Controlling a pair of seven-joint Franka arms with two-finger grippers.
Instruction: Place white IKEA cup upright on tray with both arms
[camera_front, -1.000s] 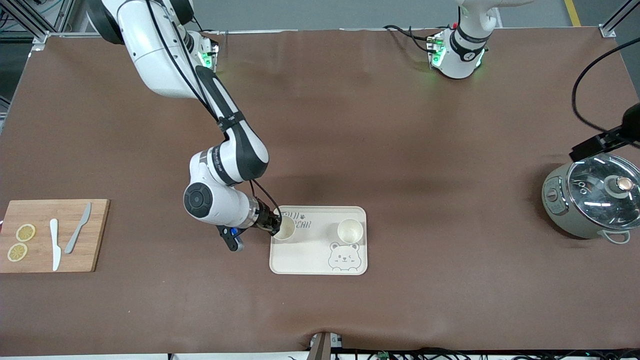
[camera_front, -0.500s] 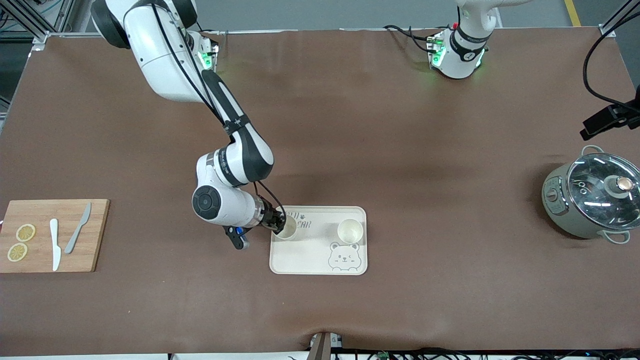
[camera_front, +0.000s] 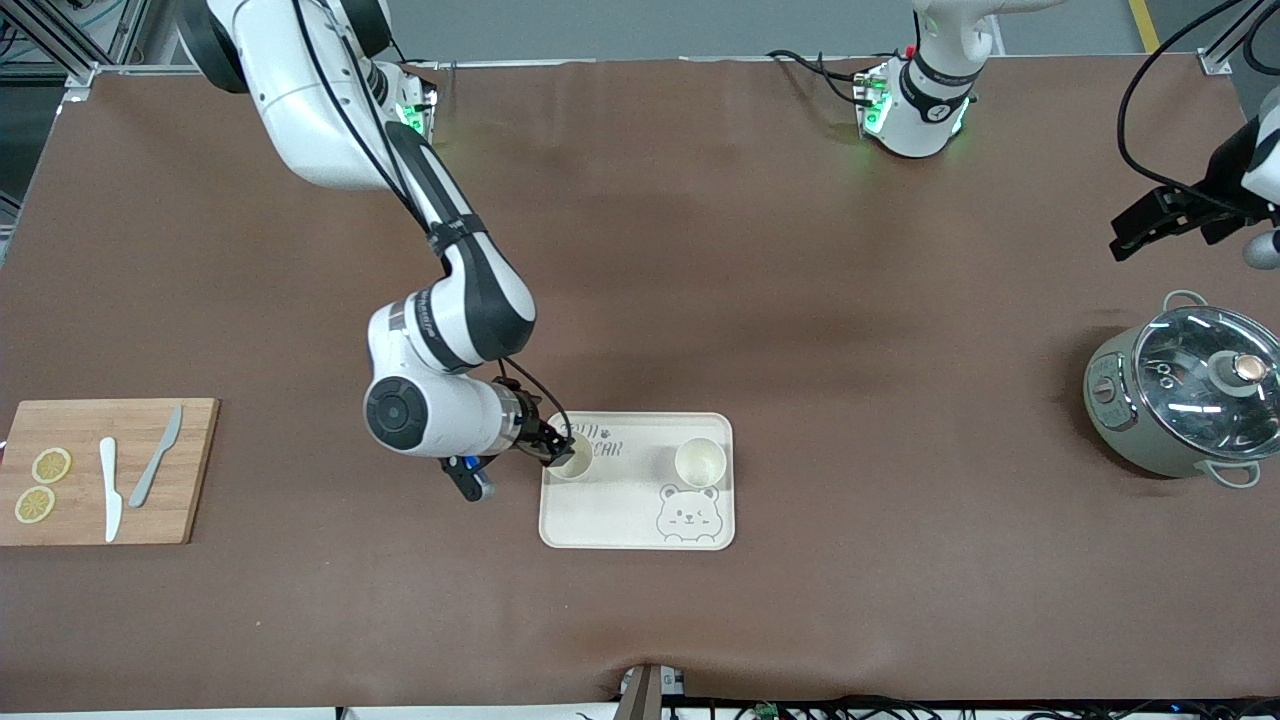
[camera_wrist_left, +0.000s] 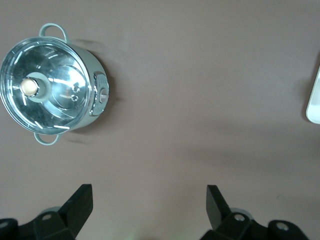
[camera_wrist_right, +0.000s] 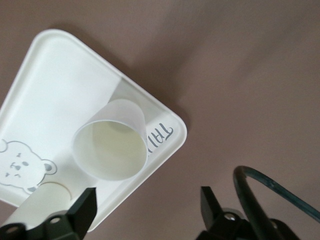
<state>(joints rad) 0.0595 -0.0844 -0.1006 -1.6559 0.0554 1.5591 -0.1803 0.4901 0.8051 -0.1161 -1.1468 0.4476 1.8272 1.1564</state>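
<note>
The cream tray (camera_front: 620, 510) lies mid-table and also shows in the right wrist view (camera_wrist_right: 55, 90). Two white cups stand upright on it. One cup (camera_front: 573, 458) is at the corner toward the right arm's end, by the grey lettering, and shows in the right wrist view (camera_wrist_right: 111, 147). The other cup (camera_front: 700, 461) stands above the bear drawing (camera_front: 688, 514). My right gripper (camera_front: 550, 447) is beside the first cup; it (camera_wrist_right: 147, 200) is open and empty, apart from the cup. My left gripper (camera_front: 1150, 222) hangs over the table near the pot, open and empty (camera_wrist_left: 147, 194).
A grey pot with a glass lid (camera_front: 1185, 390) stands at the left arm's end and shows in the left wrist view (camera_wrist_left: 50, 87). A wooden cutting board (camera_front: 190, 470) with lemon slices and two knives lies at the right arm's end.
The left gripper has moved away from the pot, up in the front view. The right arm's wrist has shifted slightly toward its own end. Both cups stay put.
</note>
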